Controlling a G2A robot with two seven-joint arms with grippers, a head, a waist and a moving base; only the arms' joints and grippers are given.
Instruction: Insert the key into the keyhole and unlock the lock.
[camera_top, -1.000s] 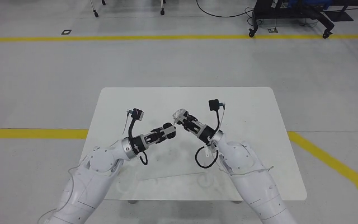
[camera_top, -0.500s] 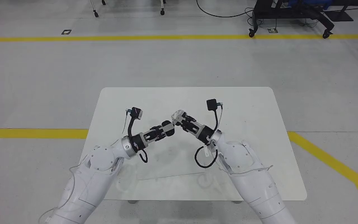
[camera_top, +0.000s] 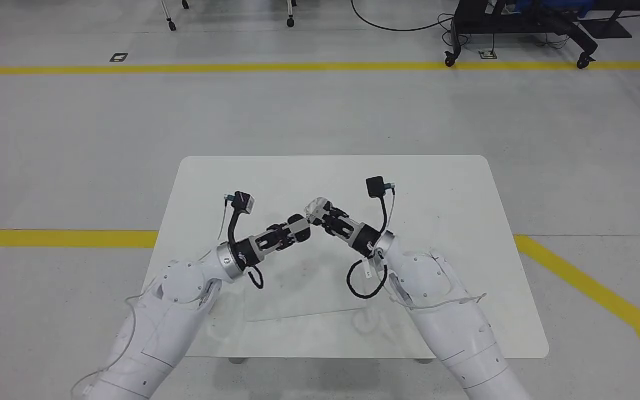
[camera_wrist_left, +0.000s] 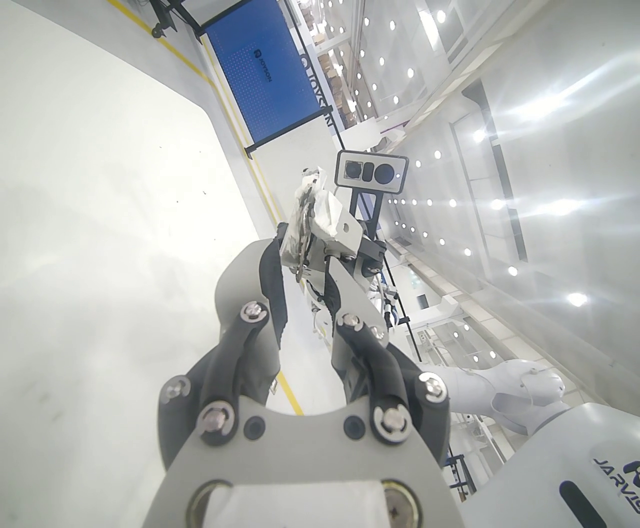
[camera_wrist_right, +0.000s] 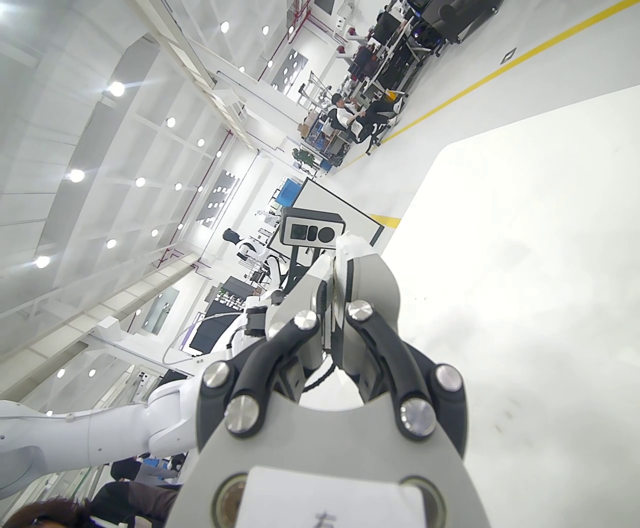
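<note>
Left end effector (camera_top: 300, 221) now slightly nearer right end effector (camera_top: 319, 210).

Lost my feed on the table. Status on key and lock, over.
Left gripper part open on lock. Right gripper shut on key, tips together above table. Insertion not confirmed. Nothing obstructing.

Not much print to go on here. The blue board (camera_wrist_left: 260, 85) out on the shop floor has a small white logo with one short word next to it. The white panel (camera_wrist_left: 324, 100) just beside it carries bigger dark letters, partly cut off. The white sticker (camera_wrist_right: 332, 500) on the right arm's wrist plate shows only the top of one dark character. The floor marker (camera_top: 118, 57) is too small to read.
</note>
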